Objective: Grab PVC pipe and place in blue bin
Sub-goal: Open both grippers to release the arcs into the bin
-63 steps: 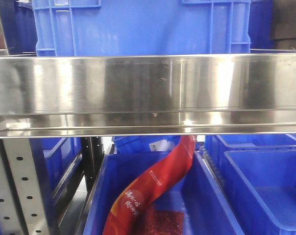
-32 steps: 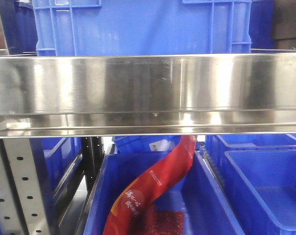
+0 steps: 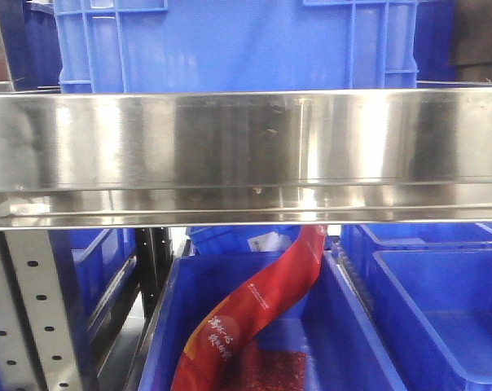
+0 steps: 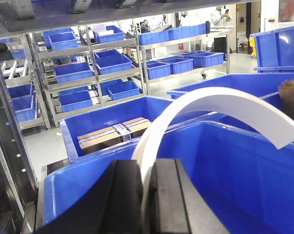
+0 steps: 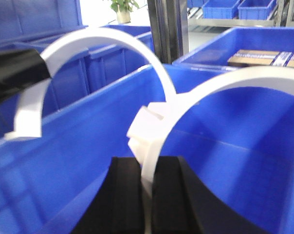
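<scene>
- Front view: showed one steel shelf rail (image 3: 246,147), one large blue plastic crate (image 3: 230,41) above it, and one red printed bag (image 3: 254,309) slanting in a blue plastic tub (image 3: 352,326) below.
- Left wrist view: caught the black left claw (image 4: 147,195) squeezed tight on one white curved PVC pipe strip (image 4: 225,105), arched over a deep blue bin (image 4: 225,165); one brown cardboard box (image 4: 113,134) in the bin behind.
- Right wrist view: caught the black right claw (image 5: 148,195) pinched tight on a second white PVC arc (image 5: 225,80) above blue bin walls (image 5: 88,146); counted two arcs, the other arc (image 5: 98,39) held at the left edge.
</scene>
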### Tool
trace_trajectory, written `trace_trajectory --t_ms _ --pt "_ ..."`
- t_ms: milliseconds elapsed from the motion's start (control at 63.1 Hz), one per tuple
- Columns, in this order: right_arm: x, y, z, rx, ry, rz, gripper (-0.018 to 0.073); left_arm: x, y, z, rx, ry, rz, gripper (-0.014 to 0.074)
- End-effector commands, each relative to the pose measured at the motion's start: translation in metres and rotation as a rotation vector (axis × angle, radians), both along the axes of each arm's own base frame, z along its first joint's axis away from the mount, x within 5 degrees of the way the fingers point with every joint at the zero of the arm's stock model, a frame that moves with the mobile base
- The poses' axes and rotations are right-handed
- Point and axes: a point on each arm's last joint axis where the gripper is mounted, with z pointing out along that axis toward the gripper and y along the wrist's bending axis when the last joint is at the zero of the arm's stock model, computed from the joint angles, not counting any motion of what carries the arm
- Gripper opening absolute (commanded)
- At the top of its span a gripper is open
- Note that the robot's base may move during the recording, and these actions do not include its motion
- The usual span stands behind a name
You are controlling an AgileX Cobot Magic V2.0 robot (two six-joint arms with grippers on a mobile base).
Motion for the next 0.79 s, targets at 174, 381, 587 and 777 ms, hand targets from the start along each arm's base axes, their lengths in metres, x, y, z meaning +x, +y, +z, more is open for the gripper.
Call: trace_trajectory --t_ms 174,381,587,777 --pt "0.011 0.004 -0.002 -0.010 -0.046 -0.055 -0.0155 -0.001 -0.001 0.005 -0.021 -0.016 -0.005 -0.0111" --pt "0.017 0.005 -0.008 -0.014 -0.030 -0.056 -0.0147 -0.001 -0.001 0.004 -0.020 -0.015 -0.003 -0.0111" --pt "0.020 0.006 -0.012 -0.017 -0.020 -0.056 -0.0033 0.000 -0.001 0.004 -0.020 -0.013 -0.003 -0.0104" --pt "0.020 0.006 -0.012 -0.015 -0.020 -0.058 0.0115 0.003 -0.002 -0.001 -0.015 -0.001 -0.003 0.0109"
